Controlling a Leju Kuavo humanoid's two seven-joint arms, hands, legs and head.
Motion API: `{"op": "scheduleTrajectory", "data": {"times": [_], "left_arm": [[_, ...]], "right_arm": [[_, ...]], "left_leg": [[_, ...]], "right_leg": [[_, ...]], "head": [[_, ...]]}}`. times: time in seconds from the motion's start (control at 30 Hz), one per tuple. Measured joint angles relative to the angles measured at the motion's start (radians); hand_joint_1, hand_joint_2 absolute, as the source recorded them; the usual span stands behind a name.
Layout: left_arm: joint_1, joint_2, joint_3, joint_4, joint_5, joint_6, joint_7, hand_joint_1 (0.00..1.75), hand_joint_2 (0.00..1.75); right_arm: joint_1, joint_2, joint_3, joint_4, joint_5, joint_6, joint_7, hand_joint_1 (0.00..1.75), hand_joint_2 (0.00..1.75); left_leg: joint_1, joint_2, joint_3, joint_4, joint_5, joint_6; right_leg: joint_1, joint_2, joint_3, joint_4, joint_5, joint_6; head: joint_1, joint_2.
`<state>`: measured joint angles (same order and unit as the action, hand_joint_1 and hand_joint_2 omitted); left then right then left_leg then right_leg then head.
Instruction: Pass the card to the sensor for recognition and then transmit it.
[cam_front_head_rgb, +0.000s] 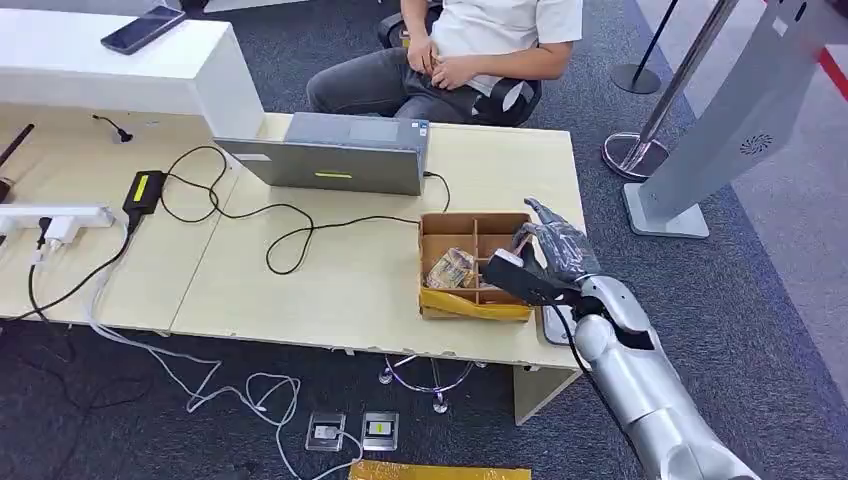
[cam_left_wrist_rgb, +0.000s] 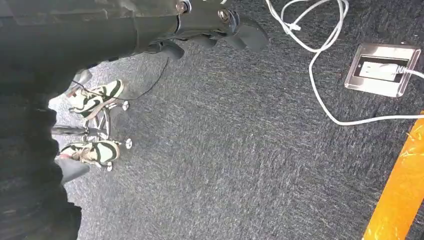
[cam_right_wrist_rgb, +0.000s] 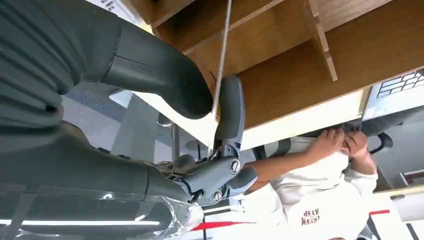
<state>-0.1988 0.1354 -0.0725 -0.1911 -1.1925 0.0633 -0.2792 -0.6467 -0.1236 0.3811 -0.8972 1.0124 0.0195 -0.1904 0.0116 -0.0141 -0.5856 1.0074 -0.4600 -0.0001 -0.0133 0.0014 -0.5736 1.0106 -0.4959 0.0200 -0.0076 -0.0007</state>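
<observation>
My right hand (cam_front_head_rgb: 553, 250) hovers over the right side of a compartmented cardboard box (cam_front_head_rgb: 446, 228) near the table's right end. In the right wrist view its thumb (cam_right_wrist_rgb: 160, 75) and a dark finger (cam_right_wrist_rgb: 230, 110) pinch a thin white card (cam_right_wrist_rgb: 222, 50), seen edge-on just above the box's wooden dividers (cam_right_wrist_rgb: 320, 45). A flat grey device (cam_front_head_rgb: 553, 326) lies on the table beside the box, partly hidden under my forearm. My left hand (cam_left_wrist_rgb: 210, 27) hangs over the carpet with its fingers apart and nothing in them.
A grey laptop (cam_front_head_rgb: 340, 155) stands behind the box, with black cables (cam_front_head_rgb: 290, 235) across the table. A person (cam_front_head_rgb: 470, 45) sits on a chair beyond the far edge. A white kiosk stand (cam_front_head_rgb: 720, 130) and a stanchion post (cam_front_head_rgb: 660, 110) stand at the right. Floor sockets (cam_front_head_rgb: 352, 431) lie in front of the table.
</observation>
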Motion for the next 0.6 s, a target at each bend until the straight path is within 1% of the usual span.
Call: {"op": "scheduleTrajectory", "data": {"times": [0.6], "left_arm": [[0.0, 0.0, 0.0, 0.0, 0.0, 0.0, 0.0, 0.0, 1.75]], "right_arm": [[-0.007, 0.008, -0.004, 0.016, 0.0, -0.002, -0.001, 1.75, 1.75]], "left_leg": [[0.0, 0.0, 0.0, 0.0, 0.0, 0.0]], "right_leg": [[0.0, 0.0, 0.0, 0.0, 0.0, 0.0]], "head": [[0.0, 0.0]]}}
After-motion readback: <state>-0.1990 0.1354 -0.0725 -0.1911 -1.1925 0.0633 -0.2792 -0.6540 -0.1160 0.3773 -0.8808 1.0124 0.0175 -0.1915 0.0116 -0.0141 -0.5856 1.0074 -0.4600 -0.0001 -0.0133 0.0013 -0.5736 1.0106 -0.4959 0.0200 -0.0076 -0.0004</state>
